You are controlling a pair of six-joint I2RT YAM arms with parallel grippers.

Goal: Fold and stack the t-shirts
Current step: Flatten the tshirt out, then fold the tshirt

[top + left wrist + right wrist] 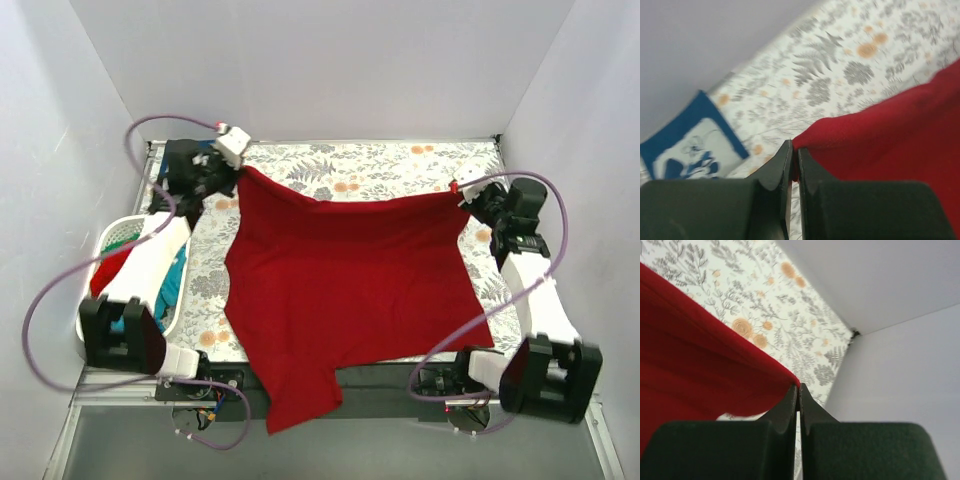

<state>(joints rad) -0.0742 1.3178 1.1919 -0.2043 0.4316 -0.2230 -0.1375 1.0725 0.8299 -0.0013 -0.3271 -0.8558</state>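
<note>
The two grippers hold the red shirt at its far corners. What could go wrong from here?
The left gripper and right gripper each pinch only a corner tip of the dark red t-shirt; it may slip out. Its near part hangs over the table edge and might snag or slide down.

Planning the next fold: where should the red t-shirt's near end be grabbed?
Probably the red t-shirt's flap hanging over the table's near edge, pinched from the near side: it drapes free. The left gripper and right gripper hold its far corners.
</note>
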